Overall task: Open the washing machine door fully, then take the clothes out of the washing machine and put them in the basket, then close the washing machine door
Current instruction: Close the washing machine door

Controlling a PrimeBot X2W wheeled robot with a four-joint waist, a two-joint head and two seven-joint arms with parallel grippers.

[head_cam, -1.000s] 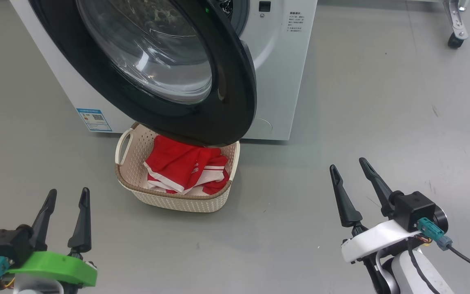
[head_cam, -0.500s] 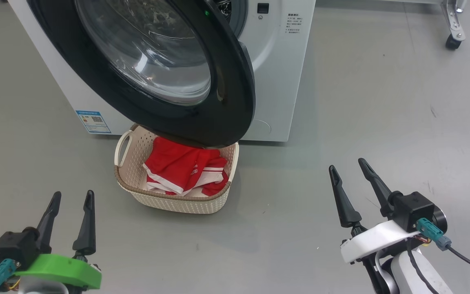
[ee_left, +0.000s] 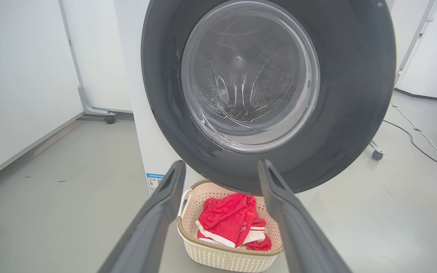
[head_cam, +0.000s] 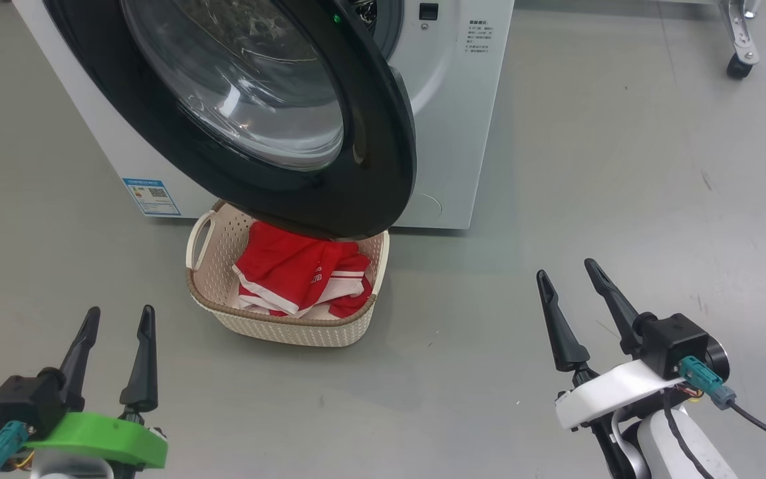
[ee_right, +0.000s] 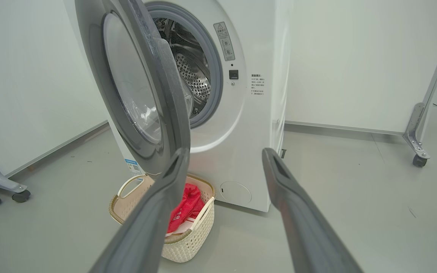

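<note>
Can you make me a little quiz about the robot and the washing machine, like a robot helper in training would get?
1. True or false: the red clothes lie inside the basket.
2. The washing machine door is: A shut tight, B swung open, C taken off and lying on the floor?
3. What do the left gripper and the right gripper hold?

Key: 1 true. 2 B. 3 nothing; both are open and empty, away from the basket.
</note>
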